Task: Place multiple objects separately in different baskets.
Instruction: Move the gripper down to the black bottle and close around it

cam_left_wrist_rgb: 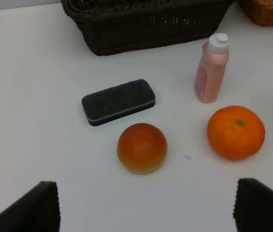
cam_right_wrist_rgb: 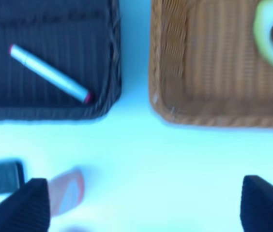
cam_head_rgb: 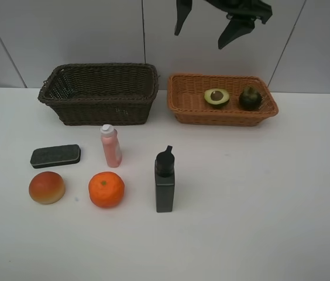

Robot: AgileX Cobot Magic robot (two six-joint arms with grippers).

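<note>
Conceivably the left fingers (cam_left_wrist_rgb: pixel 30 210), wide and empty like the right fingers (cam_right_wrist_rgb: pixel 25 208), could nudge the peach-coloured fruit (cam_left_wrist_rgb: pixel 142 147) rolling.

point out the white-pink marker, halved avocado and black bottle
white marker with pink ends (cam_right_wrist_rgb: pixel 49 73), right wrist view, middle of its barrel
halved green avocado (cam_head_rgb: pixel 216 95), exterior high view, on its pit
black rectangular bottle (cam_head_rgb: pixel 165 190), exterior high view, on its body

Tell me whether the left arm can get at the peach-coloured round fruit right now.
Probably yes: the open left gripper looks down on the fruit, which sits clear of the eraser and orange with nothing over it.
</note>
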